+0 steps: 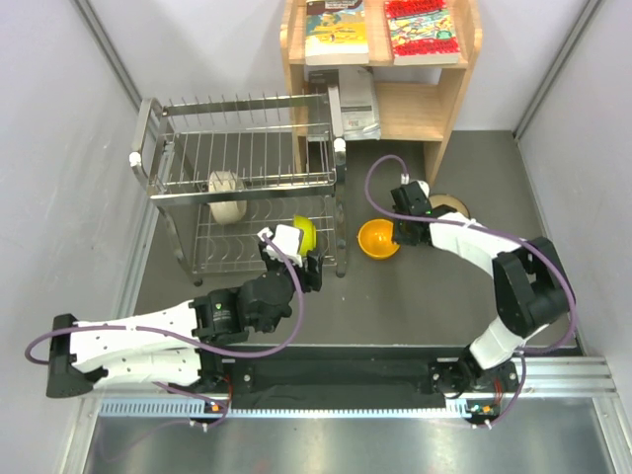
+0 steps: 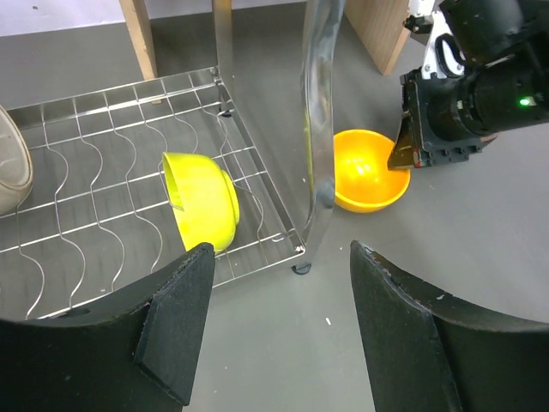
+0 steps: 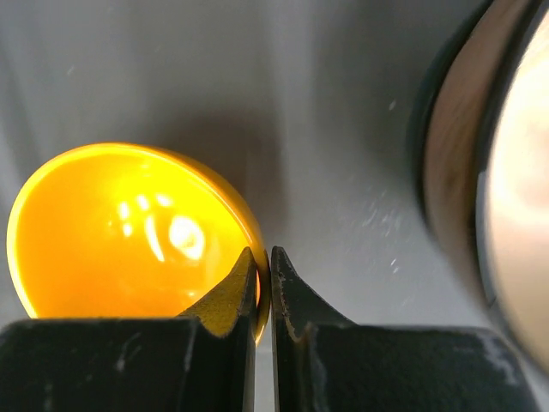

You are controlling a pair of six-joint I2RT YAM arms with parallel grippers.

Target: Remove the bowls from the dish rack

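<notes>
My right gripper (image 1: 399, 236) (image 3: 263, 257) is shut on the rim of the orange bowl (image 1: 378, 238) (image 3: 129, 232) (image 2: 369, 170), which sits upright on the grey table just right of the dish rack (image 1: 247, 158) (image 2: 111, 172). A yellow-green bowl (image 1: 305, 233) (image 2: 204, 199) stands on edge in the rack's lower tier, at its near right corner. My left gripper (image 1: 293, 259) (image 2: 279, 253) hangs open just in front of that corner, holding nothing. A cream-white bowl (image 1: 225, 184) (image 2: 13, 163) stands further left in the rack. A pinkish-brown bowl (image 1: 449, 204) (image 3: 463, 172) sits behind the right arm.
A wooden bookshelf (image 1: 415, 89) with books stands behind the rack's right end. The rack's steel corner post (image 2: 317, 129) rises between the yellow-green bowl and the orange bowl. Grey walls close in the table on the left and right.
</notes>
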